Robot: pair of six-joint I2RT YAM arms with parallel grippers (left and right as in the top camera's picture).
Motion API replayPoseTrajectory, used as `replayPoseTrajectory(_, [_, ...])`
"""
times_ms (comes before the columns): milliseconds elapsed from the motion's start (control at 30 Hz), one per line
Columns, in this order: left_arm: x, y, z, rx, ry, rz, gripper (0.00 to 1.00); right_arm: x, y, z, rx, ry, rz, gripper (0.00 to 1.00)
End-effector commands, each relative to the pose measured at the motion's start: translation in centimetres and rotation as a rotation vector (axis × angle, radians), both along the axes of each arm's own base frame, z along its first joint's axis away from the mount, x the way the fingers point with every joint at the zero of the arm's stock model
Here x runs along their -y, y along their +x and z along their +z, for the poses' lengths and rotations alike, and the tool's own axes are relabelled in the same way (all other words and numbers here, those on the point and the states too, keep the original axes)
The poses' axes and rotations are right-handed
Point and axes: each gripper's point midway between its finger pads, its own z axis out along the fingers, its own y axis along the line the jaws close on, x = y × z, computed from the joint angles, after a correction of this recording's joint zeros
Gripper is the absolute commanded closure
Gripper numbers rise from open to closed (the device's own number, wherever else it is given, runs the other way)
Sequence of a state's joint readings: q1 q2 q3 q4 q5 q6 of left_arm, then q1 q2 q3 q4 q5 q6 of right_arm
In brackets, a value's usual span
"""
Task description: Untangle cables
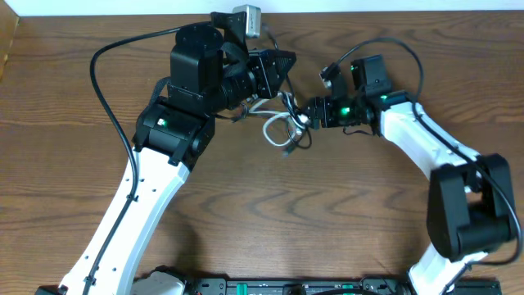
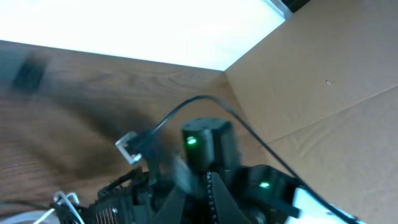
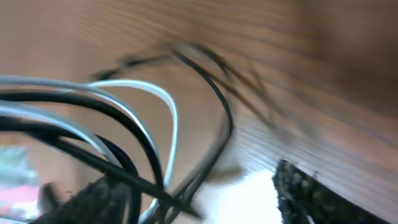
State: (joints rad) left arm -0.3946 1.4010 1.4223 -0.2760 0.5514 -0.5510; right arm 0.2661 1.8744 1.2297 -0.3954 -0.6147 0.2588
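Your left hand (image 1: 286,70) is closed to a point in the overhead view, just above the tangle and aimed right. From here you cannot tell whether it pinches any cord. Your right hand (image 1: 312,111) reaches in from the right, with its tips at the tangle's right edge. The white cord (image 1: 273,123) loops on the worktop (image 1: 327,213) between the two hands. The black cord (image 1: 300,138) crosses it and curls just to its right, so the two touch and are entwined.

From the left wrist, your left hand (image 2: 208,183) shows as a shut wedge at the bottom edge, fingers pressed together with nothing visible between them. Beyond it stands the right arm (image 2: 208,146), green lights lit, with a brown board (image 2: 336,87) to the right.

From the right wrist, your right hand (image 3: 202,199) stands wide, its fingers (image 3: 93,199) low at either side and well apart. Both cords pass through that gap. The white cord (image 3: 168,106) arcs up on the left and the black cord (image 3: 221,106) loops farther out over the blurred worktop (image 3: 311,62). You cannot tell whether either finger touches a cord.
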Motion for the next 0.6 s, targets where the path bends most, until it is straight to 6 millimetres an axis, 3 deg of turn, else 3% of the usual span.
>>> replayPoseTrajectory(0, [-0.5,0.5,0.9,0.024,-0.018,0.008,0.93,4.1,1.2,-3.7,-0.068,-0.217,-0.208,0.35])
replayPoseTrajectory(167, [-3.8,1.9,1.7,0.043,-0.025,0.091,0.93,8.1,0.8,-5.3,-0.092,-0.414,-0.309,0.35])
replayPoseTrajectory(433, [-11.8,3.5,3.8,0.074,-0.050,0.293,0.93,10.0,-0.3,-6.0,-0.136,-0.515,-0.346,0.35])
replayPoseTrajectory(567, [-14.6,3.5,1.8,-0.016,-0.029,0.357,0.93,9.3,-1.3,-6.2,-0.164,-0.491,-0.277,0.36])
